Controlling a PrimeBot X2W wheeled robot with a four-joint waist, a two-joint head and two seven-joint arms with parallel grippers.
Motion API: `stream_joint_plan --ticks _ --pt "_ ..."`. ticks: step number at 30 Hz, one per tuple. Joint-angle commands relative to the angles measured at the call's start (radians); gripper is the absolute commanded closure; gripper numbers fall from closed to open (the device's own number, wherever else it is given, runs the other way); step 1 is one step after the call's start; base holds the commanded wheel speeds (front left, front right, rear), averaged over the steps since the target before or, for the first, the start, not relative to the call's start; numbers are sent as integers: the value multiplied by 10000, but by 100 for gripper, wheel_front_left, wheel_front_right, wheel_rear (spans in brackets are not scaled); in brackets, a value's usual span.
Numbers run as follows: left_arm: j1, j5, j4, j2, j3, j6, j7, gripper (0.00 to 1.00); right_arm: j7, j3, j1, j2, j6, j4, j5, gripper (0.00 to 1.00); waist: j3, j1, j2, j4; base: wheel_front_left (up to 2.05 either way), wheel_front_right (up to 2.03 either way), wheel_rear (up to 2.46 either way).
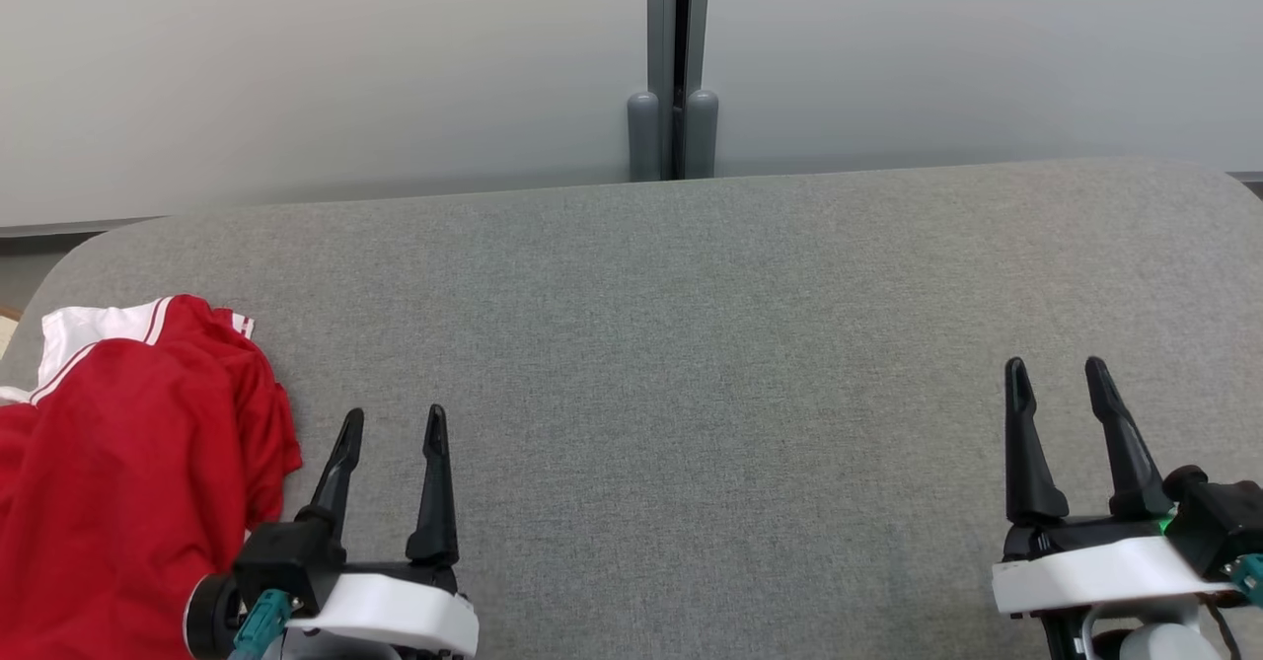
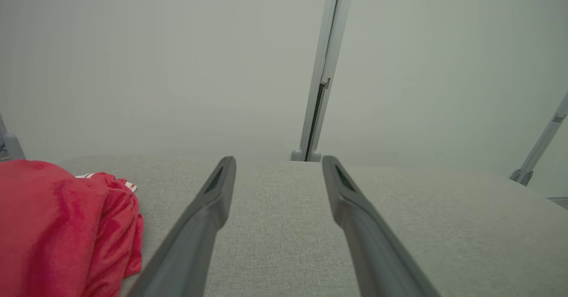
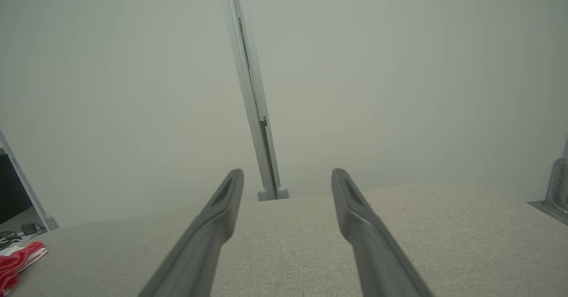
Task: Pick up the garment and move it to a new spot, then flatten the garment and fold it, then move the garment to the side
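With left gripper point(image 1: 395, 413) and right gripper point(image 1: 1055, 364) both spread wide and empty, reach left to the crumpled red garment point(image 1: 128, 463) heaped just beside the left one at the edge of the worktop point(image 1: 691, 344), pinching deep into a thick fold.

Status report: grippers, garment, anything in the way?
Left gripper open, empty. Right gripper open, empty. Red garment bunched beside left gripper, untouched. Nothing between them.

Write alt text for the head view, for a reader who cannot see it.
A crumpled red garment with white trim lies at the left edge of a grey fabric surface, just left of the open left tool. The open right tool sits at the lower right, and a pale wall with a grey post stands behind.
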State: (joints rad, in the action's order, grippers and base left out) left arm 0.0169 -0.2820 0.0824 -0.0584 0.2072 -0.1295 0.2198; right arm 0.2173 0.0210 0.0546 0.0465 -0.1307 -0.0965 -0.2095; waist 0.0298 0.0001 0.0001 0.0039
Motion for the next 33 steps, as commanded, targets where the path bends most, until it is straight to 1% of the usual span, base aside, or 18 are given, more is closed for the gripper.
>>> stream_joint_plan --ticks 1,5,7,13,16,22,29,33 --pt "-106 172 74 -15 -129 26 84 0 116 44 -73 52 0 -133 -41 0 -16 -1 -1 6 0 0 0" --pt "-208 315 352 53 -294 -19 160 0 193 144 -67 51 0 -511 -136 0 -57 -1 -1 19 0 0 0" --pt "-237 382 448 62 -345 -47 201 0 245 199 -36 53 0 -666 22 0 -78 -1 -1 20 0 0 0" --pt "-303 504 571 66 -173 -136 307 0 346 331 -7 57 0 -903 381 0 -175 -1 -1 21 0 0 0" --pt "-307 664 627 65 -49 -93 372 0 405 366 -13 58 0 -955 595 0 -213 -1 -1 34 0 0 0" --pt "-441 998 675 63 91 -234 467 0 509 414 -73 60 0 -1016 930 0 -268 -1 -1 119 0 0 0" --pt "-461 883 693 62 54 -246 456 0 500 427 -114 58 0 -1093 720 0 -292 -1 -1 251 0 0 0" --pt "-410 833 715 62 44 -243 456 0 500 572 -169 54 0 -1125 594 0 -275 -1 -1 495 0 0 0"
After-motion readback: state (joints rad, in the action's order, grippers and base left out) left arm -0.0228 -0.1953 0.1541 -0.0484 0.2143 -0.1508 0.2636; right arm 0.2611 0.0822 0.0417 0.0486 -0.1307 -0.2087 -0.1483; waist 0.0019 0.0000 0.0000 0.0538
